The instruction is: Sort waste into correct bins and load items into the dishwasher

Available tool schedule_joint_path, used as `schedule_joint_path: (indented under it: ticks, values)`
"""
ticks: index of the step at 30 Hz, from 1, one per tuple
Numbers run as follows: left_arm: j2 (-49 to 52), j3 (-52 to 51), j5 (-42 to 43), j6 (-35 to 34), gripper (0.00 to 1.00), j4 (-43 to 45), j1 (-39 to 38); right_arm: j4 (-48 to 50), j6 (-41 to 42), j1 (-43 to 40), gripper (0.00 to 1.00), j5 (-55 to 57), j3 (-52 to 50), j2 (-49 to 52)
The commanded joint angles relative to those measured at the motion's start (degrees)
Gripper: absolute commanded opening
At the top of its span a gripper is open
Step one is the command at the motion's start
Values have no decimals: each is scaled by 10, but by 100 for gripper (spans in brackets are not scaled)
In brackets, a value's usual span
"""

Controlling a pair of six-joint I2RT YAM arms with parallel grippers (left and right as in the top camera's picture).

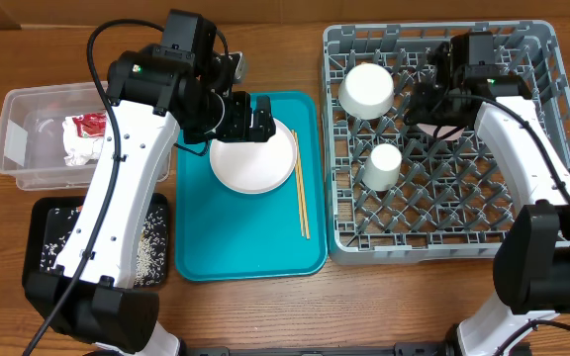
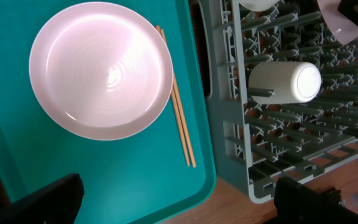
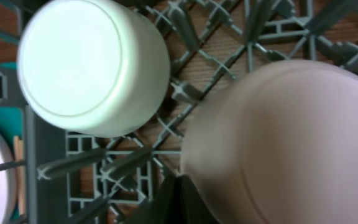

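While left jaws gape over a glossy round plate (image 2: 101,68) (pinkish), right jaws pinch a bowl — smooth, pale.

Even bright overhead light, shadows were faint, soft glare lay on the pink plate (image 2: 114,78), right wrist view was blurred.

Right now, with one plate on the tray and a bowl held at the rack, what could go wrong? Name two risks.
1. The chopsticks lie against the pale plate on the teal tray; the open left gripper could knock them when gripping that side.
2. The right gripper holds a pink bowl by its edge beside the white bowl in the rack; released unseated, it might tip onto the bowl.
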Motion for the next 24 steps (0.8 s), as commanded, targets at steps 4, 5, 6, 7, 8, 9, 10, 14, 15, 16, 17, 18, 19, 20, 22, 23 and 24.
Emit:
schedule_joint_path:
  ticks: [4,5,6,7,8,9,10,14,15,16,17,18,19,20,22,23,24]
  values:
    - [-6,9,-2,5,100,-1,-4,-24,3,2,4,160,10,1]
    - [-6,9,-2,5,100,-1,-4,-26,2,2,4,172,10,1]
    - [-6,9,-2,5,100,-1,-4,-28,3,2,4,172,10,1]
    - [-6,9,-2,5,100,-1,-4,-28,2,2,4,162,10,1]
    - [-6,9,-2,5,100,-1,-4,-27,2,2,4,143,10,1]
    - [-6,9,-2,5,100,-1,-4,-27,2,2,4,133,10,1]
    - [-6,9,-2,5,100,-1,-4,-26,2,3,4,121,10,1]
    - [-6,9,-2,5,100,-1,-4,-33,2,3,4,143,10,1]
    - [-6,9,-2,5,100,-1,-4,-37,2,3,4,152,10,1]
    - [-6,9,-2,5,100,-1,-4,-42,2,3,4,162,10,1]
    - [-6,9,-2,5,100,-1,-4,-49,2,2,4,170,10,1]
    - [-6,9,-2,5,100,-1,-4,-57,2,1,4,174,10,1]
    - [-6,9,-2,5,100,-1,-4,-64,3,0,4,173,10,1]
    - [-6,9,-2,5,100,-1,-4,-69,3,0,4,173,10,1]
    - [-6,9,-2,5,100,-1,-4,-68,2,2,4,146,17,1]
    - [-6,9,-2,5,100,-1,-4,-68,2,2,4,128,22,-1]
    - [-6,9,-2,5,100,-1,-4,-68,2,2,4,116,26,-3]
